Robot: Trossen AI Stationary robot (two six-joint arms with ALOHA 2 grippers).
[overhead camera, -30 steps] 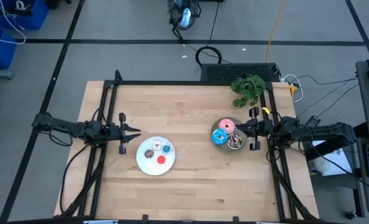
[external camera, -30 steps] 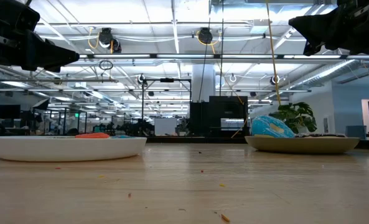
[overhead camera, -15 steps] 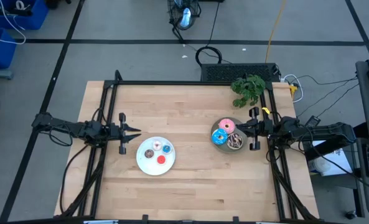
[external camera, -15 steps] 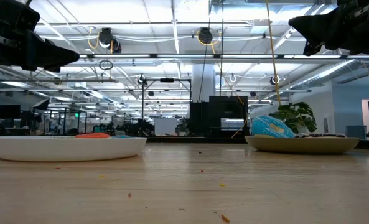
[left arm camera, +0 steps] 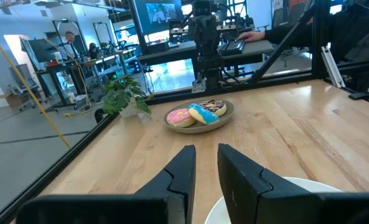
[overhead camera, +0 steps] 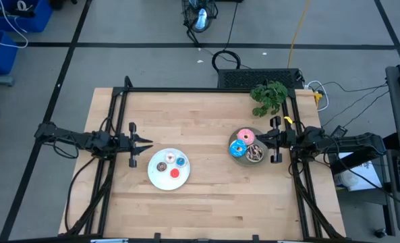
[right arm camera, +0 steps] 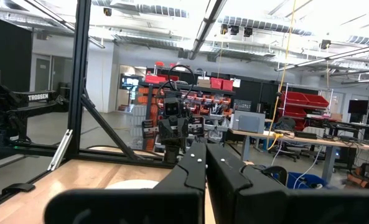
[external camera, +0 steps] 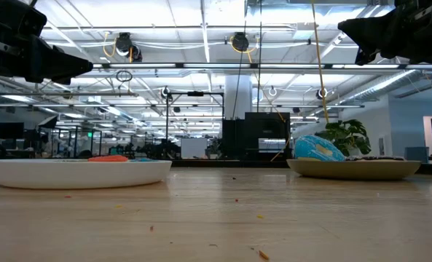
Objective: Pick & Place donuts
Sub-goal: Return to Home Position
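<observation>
Robotics lab: workbenches (right arm camera: 284, 138), monitors (left arm camera: 162, 12).

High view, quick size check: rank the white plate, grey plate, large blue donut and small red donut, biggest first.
1. white plate
2. grey plate, somewhat smaller
3. large blue donut
4. small red donut

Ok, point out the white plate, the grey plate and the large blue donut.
white plate (overhead camera: 158, 178), high view, bare surface.
grey plate (external camera: 354, 171), low view, side wall.
large blue donut (overhead camera: 235, 150), high view, icing ring.
</observation>
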